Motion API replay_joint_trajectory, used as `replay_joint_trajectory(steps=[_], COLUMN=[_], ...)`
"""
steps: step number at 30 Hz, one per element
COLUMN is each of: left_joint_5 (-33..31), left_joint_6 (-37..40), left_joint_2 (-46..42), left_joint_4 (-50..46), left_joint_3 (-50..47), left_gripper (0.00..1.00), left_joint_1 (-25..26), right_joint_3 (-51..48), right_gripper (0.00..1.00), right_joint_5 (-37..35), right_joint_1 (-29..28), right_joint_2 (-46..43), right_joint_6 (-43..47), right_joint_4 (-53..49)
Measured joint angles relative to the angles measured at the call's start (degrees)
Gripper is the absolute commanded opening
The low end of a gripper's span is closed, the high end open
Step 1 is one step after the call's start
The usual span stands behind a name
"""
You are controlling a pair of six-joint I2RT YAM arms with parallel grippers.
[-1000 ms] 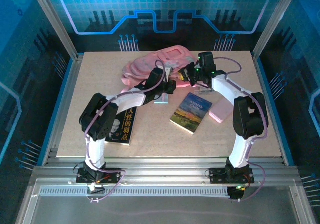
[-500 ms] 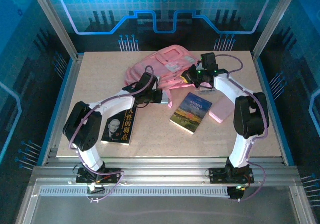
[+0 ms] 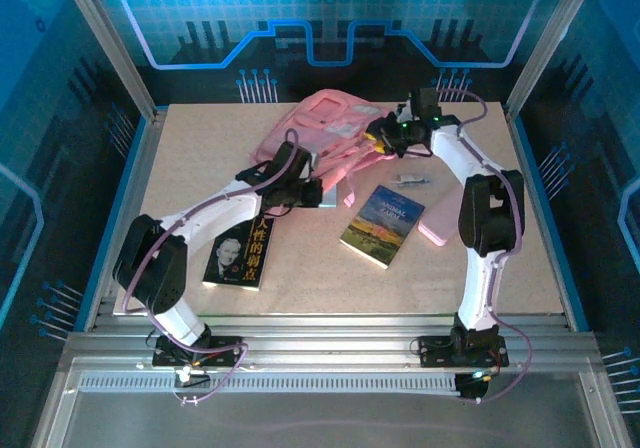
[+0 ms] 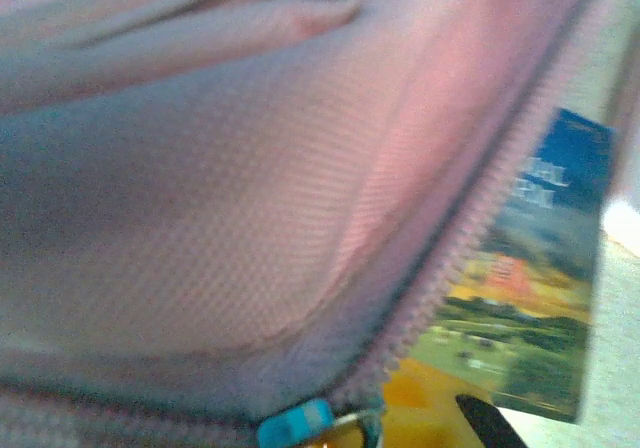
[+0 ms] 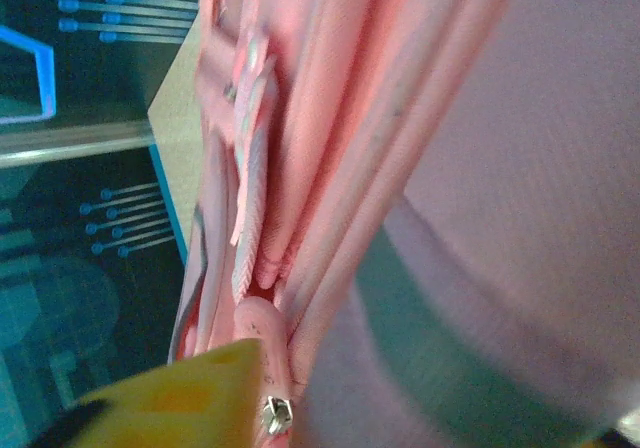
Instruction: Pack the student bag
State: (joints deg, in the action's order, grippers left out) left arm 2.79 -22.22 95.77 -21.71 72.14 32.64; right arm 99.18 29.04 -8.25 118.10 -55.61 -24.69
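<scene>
The surface (image 3: 500,278) carries the pink bag (image 3: 325,128) at its far middle, slumped, with straps trailing toward the near side. The left gripper (image 3: 308,190) is closed tight at the bag's near edge. The right gripper (image 3: 383,136) sits at the bag's right side; how wide it stands I cannot tell. Nearer lie a dark book (image 3: 240,253), a landscape book (image 3: 383,225), a pink case (image 3: 440,220) and a small grey item (image 3: 408,179)

From the table's middle, the black book (image 3: 238,253) at eight o'clock carries yellowish Chinese characters down its cover, 人性的弱点. Beside it at three o'clock, the landscape book (image 3: 383,225) bears small white title lettering that I read as "ANIMAL FARM".
</scene>
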Motion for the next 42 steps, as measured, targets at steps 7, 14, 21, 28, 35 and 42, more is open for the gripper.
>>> replay_joint_trajectory(steps=[7, 14, 21, 28, 35, 42], left_joint_5=[4.17, 5.9, 5.88, 3.61, 5.6, 10.49], left_joint_6=[-4.31, -5.97, -6.93, -4.96, 0.42, 4.31], left_joint_2=[10.45, 15.15, 14.27, 11.23, 2.38, -2.23], left_joint_4=[-0.68, -0.81, -1.2, -2.38, -4.57, -3.04], left_joint_3=[12.33, 16.96, 15.54, 10.16, 3.02, -2.08], left_gripper=[0.0, 0.0, 0.0, 0.0, 0.0, 0.0], left_joint_1=[3.72, 5.4, 6.21, 5.29, -0.76, -7.98], right_joint_3=[-16.87, -32.87, -32.89, -32.94, -27.17, -19.04], right_gripper=[1.0, 0.99, 0.17, 0.0, 0.0, 0.0], right_joint_5=[-1.97, -0.15, 1.09, 2.95, 5.84, 9.07], right_joint_1=[3.63, 0.61, -7.34, -7.87, -6.6, -5.53], right_joint_2=[-11.8, -24.96, -17.38, -15.61, -15.98, -13.68], right_joint_6=[-0.09, -5.86, -13.44, -15.28, -7.61, 1.68], right_joint_4=[2.47, 8.2, 19.96, 22.58, 14.21, 4.96])
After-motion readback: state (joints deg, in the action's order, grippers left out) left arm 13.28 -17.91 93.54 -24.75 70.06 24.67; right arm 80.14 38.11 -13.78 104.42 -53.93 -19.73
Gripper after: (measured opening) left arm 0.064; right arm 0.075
